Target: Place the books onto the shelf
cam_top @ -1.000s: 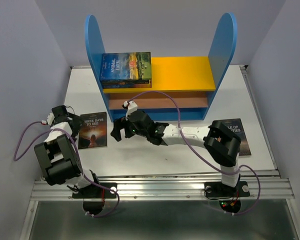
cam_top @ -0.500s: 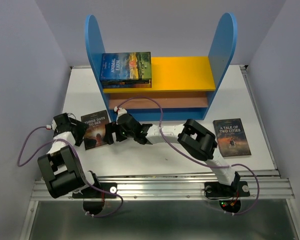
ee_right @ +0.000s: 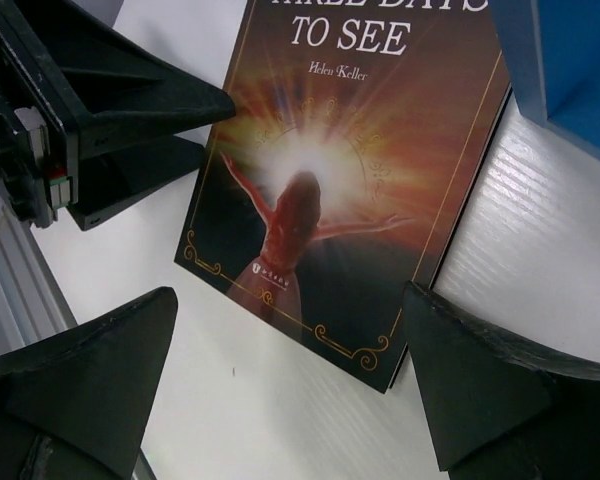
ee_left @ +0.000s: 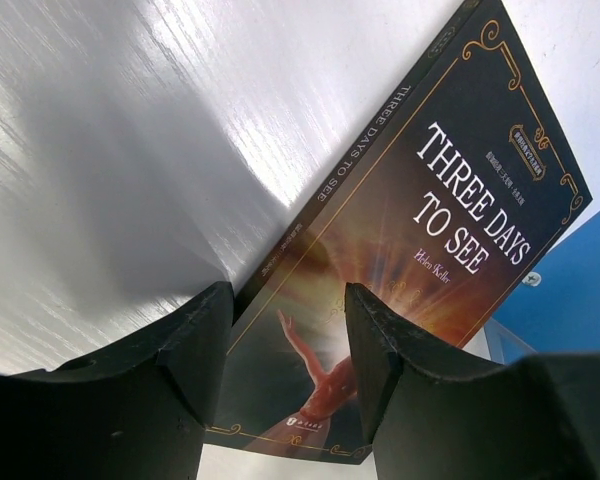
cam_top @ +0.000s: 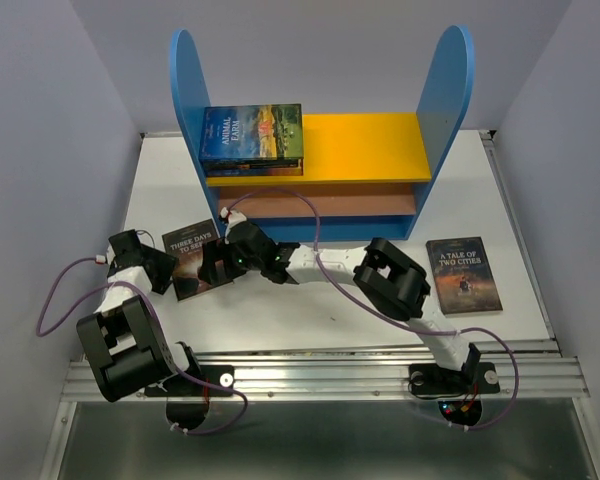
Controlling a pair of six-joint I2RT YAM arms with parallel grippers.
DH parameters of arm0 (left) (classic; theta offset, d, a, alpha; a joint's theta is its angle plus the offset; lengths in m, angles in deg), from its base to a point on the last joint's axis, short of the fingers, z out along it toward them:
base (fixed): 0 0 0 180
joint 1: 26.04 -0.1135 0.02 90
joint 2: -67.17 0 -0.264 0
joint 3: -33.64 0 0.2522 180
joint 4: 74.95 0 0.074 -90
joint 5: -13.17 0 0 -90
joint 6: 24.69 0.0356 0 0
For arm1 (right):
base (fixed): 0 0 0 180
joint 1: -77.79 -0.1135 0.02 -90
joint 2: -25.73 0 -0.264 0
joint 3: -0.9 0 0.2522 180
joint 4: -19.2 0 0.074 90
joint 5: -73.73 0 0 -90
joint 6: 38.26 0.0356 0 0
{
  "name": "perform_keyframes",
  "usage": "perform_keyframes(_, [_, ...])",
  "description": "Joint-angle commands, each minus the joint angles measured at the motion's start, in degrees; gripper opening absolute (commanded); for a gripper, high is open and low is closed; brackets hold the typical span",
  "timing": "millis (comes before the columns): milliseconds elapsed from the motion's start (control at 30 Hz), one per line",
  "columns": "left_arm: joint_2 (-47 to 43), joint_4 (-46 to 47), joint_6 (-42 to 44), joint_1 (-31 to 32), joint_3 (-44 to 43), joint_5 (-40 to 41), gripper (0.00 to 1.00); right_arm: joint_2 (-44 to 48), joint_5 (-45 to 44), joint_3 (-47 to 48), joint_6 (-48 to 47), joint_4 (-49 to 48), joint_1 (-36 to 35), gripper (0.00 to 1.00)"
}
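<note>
The dark book "Three Days to See" (cam_top: 188, 250) (ee_left: 450, 210) (ee_right: 350, 150) lies askew on the white table, left of the shelf (cam_top: 365, 145). My left gripper (cam_top: 164, 268) (ee_left: 285, 290) is at its left edge, jaws partly open. One finger sits by the spine and the other over the cover, clamping nothing. My right gripper (cam_top: 213, 265) (ee_right: 290, 295) hangs wide open over the book's near right corner. A stack topped by the green "Animal Farm" (cam_top: 252, 135) rests on the yellow top board. "A Tale of Two Cities" (cam_top: 463, 272) lies flat at the right.
The shelf's blue base corner (ee_right: 570, 60) is close to the right gripper. The light brown lower board (cam_top: 320, 205) sits under the yellow one. Grey walls close in the table on both sides, and a metal rail (cam_top: 320, 375) runs along its near edge.
The right arm swung left across the table to the book, which turned askew. The left gripper moved up to the book's left edge and its jaws narrowed.
</note>
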Motion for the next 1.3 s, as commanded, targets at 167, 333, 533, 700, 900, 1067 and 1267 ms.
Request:
perform_keyframes(167, [-1.05,-2.36,0.28,0.06,0.96,-0.24,0.6,-1.98,-5.62,4.79,0.26,7.6,-0.01,1.0])
perform_keyframes(333, [-1.14,-2.27,0.19,0.06,1.49,0.37,0.6,-1.53,-9.05,3.48,-1.32,7.88,-0.54,1.0])
perform_keyframes(533, [-1.67,-2.01,0.19,0.06,2.02,0.98,0.6,-4.08,-4.4,5.94,-2.46,7.88,-1.06,1.0])
perform_keyframes(700, [-0.44,-0.96,0.01,0.06,2.46,0.1,0.54,-5.05,2.01,7.44,-2.82,6.57,-1.59,0.99])
perform_keyframes(900, [-0.52,-1.48,-1.04,0.06,2.55,1.15,0.37,-3.65,3.08,9.54,-3.69,5.5,-1.59,0.93])
perform_keyframes(1067, [-2.89,-3.23,-1.92,0.06,2.28,4.4,0.37,-2.33,3.78,11.74,-4.31,5.51,-1.59,0.86])
perform_keyframes(1267, [-4.48,-3.59,-2.63,0.06,2.81,5.46,0.37,-1.98,4.92,13.59,-4.4,5.51,-1.59,0.82])
